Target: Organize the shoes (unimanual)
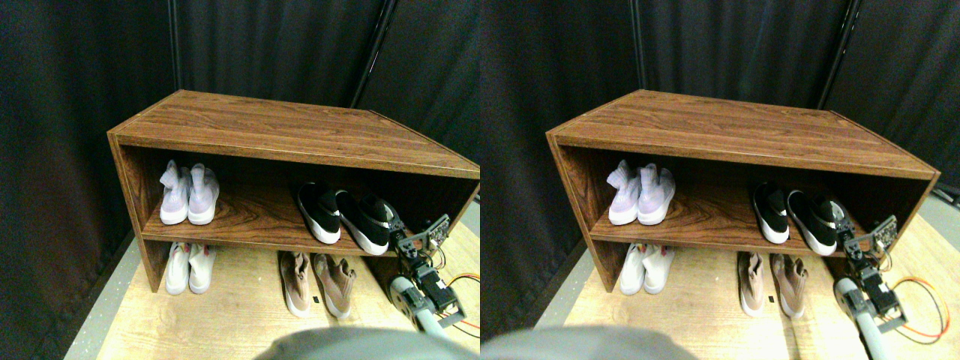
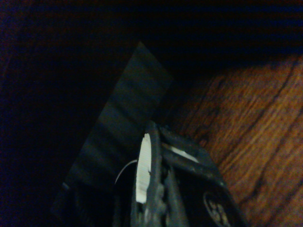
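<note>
- We see a wooden shoe rack (image 1: 285, 127) standing on a pale wood floor (image 1: 225, 322), with dark curtains (image 1: 75, 75) behind it.
- On the rack's shelf (image 1: 262, 217), towards its left end, a pair of lavender shoes (image 1: 189, 195) stands side by side, touching.
- On the same shelf, towards its right end, the black shoes (image 1: 341, 214) with white soles lie side by side, toes pointing out towards us.
- On the floor under the shelf, the white shoes (image 1: 189, 268) sit at the left, below the lavender pair.
- The pinkish-beige shoes (image 1: 319, 283) lie on the floor near the middle, slightly splayed apart at the heels.
- Our right pincer (image 1: 401, 238) reaches in from the lower right and sits at the shelf's front edge, right up against the right-hand black shoe.
- In the wrist view the dark jaw frame (image 2: 165, 189) lies close over the wood grain of the shelf (image 2: 255, 142), with a white strip beside it, and darkness beyond.
- We cannot tell whether the pincer is wide, narrow or gripping the shoe.
</note>
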`<state>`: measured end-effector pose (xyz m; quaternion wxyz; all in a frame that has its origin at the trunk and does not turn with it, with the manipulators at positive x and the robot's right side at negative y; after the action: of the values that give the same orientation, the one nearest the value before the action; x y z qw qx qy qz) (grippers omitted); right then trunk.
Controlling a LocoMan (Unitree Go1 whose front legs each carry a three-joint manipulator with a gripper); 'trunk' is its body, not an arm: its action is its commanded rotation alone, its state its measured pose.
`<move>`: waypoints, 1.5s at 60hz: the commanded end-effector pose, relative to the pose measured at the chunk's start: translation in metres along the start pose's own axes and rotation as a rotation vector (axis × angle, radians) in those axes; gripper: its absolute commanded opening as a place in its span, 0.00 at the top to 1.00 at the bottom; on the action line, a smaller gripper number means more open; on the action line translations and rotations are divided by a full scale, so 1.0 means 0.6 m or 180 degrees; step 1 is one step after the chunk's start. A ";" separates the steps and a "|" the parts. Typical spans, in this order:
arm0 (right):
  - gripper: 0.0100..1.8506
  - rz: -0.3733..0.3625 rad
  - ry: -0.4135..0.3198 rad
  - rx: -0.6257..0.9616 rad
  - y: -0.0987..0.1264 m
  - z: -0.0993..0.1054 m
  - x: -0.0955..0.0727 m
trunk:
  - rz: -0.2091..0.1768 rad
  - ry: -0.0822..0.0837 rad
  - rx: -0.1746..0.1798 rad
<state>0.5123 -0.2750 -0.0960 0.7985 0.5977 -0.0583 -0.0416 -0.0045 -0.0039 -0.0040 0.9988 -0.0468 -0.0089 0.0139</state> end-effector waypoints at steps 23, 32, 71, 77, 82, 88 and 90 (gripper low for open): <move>0.97 0.0060 0.0063 0.0016 0.025 -0.049 -0.006 | 0.0132 0.0051 -0.0119; 0.97 0.0053 0.0029 0.0013 0.025 -0.054 0.000 | 0.0143 0.0049 -0.0130; 0.97 0.0475 0.0134 -0.0070 0.065 -0.023 -0.022 | 0.0025 0.0068 -0.0046; 0.97 0.0630 0.0148 -0.0196 0.084 -0.014 -0.035 | -0.0024 0.0079 -0.0023; 0.97 0.0694 0.0127 -0.0229 0.092 -0.008 -0.046 | -0.0048 0.0090 -0.0016; 0.97 0.0723 0.0181 -0.0142 0.100 0.000 -0.066 | -0.0064 0.0105 -0.0010; 0.97 0.0772 0.0193 -0.0167 0.101 0.005 -0.076 | -0.0068 0.0117 -0.0011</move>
<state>0.4759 -0.2589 -0.0507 0.8103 0.5784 -0.0866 0.0379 -0.0038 -0.0053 -0.0047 0.9993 -0.0374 -0.0024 0.0032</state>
